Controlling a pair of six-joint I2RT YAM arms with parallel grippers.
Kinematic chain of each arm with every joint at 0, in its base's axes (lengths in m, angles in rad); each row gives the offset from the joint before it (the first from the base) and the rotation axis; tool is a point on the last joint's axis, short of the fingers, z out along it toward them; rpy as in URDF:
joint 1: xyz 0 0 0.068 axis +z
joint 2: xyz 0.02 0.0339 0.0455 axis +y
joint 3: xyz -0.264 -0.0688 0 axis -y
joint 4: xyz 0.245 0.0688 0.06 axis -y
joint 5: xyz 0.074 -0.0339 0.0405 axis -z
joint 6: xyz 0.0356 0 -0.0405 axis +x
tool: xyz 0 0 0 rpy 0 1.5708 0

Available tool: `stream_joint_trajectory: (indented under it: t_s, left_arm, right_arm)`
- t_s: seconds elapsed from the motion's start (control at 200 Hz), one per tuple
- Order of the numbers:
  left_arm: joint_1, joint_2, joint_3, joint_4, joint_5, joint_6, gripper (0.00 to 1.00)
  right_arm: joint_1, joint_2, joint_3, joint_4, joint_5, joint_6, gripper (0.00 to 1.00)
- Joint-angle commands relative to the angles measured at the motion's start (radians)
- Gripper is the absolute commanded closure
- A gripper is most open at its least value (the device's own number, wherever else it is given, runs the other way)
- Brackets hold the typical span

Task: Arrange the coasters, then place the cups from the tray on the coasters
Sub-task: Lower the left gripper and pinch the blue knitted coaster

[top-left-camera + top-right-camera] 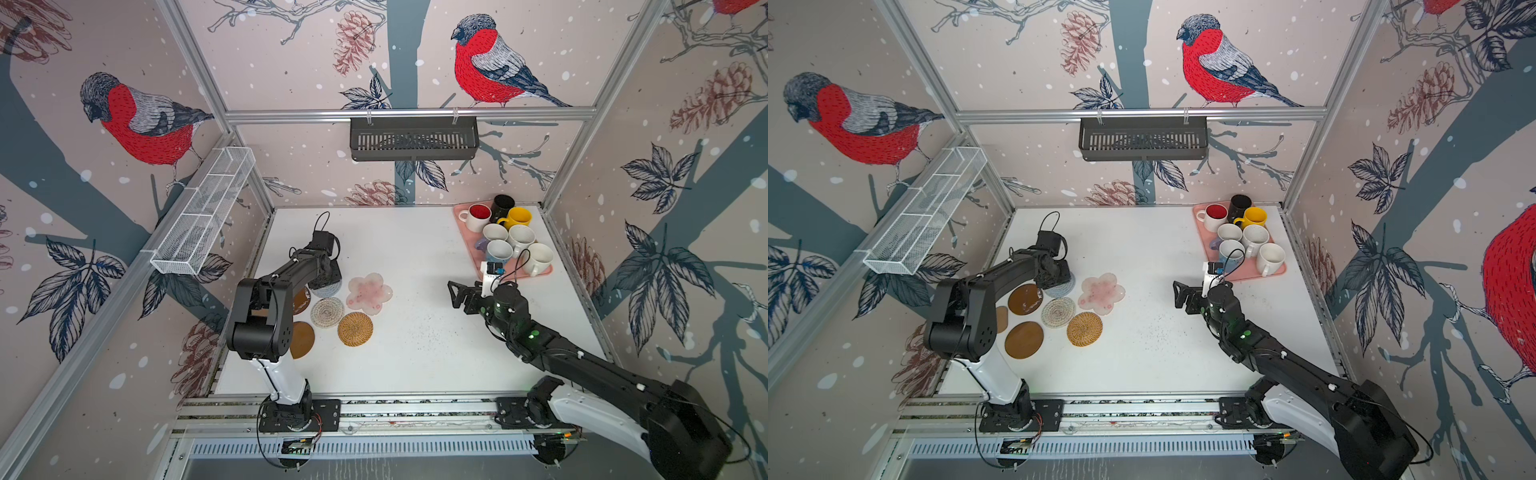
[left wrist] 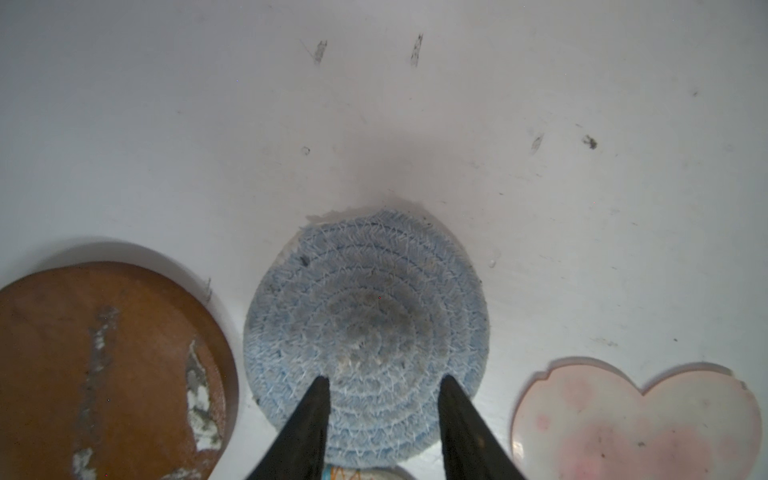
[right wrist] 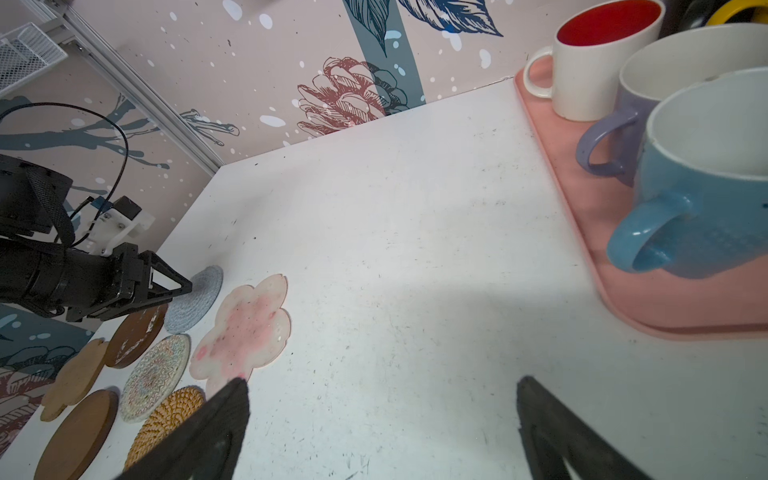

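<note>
The walls (image 1: 291,62) are dusty pink with red-breasted grey bullfinches, teal branches and rust pine cones. The table (image 1: 415,353) is white with dark specks.

At centre left of both top views:
- a grey-blue woven coaster (image 2: 365,324) in concentric rings
- a beige woven coaster (image 1: 327,312)
- a golden-tan wicker coaster (image 1: 355,329)
- a plain brown disc (image 1: 1024,340)
- a scuffed brown disc (image 1: 1025,299) streaked with white
- a translucent pink-blotched flower coaster (image 1: 369,293)
- a pale cork flower coaster (image 3: 75,378)

At upper right:
- the salmon-pink tray (image 3: 648,299)
- a red-lined white mug (image 1: 476,216)
- a black mug (image 1: 502,205)
- a yellow mug (image 1: 519,217)
- a light blue mug (image 3: 706,216)
- a lavender mug (image 3: 636,112)
- a white mug (image 1: 521,237)
- an off-white mug (image 1: 540,257)
</note>
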Motion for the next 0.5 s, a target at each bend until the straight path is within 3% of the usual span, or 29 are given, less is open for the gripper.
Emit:
stream_joint_trajectory:
  t_s: [0.0, 0.495]
  left_arm:
    - [0.0, 0.01, 0.006, 0.003, -0.016, 0.002, 0.59]
    - [-0.016, 0.067, 0.003, 0.033, -0.001, -0.024, 0.62]
  right_arm:
    - [0.0, -0.014, -0.005, 0.043, 0.004, 0.014, 0.01]
    - [-0.001, -0.04, -0.015, 0.043, 0.0, 0.029, 0.0]
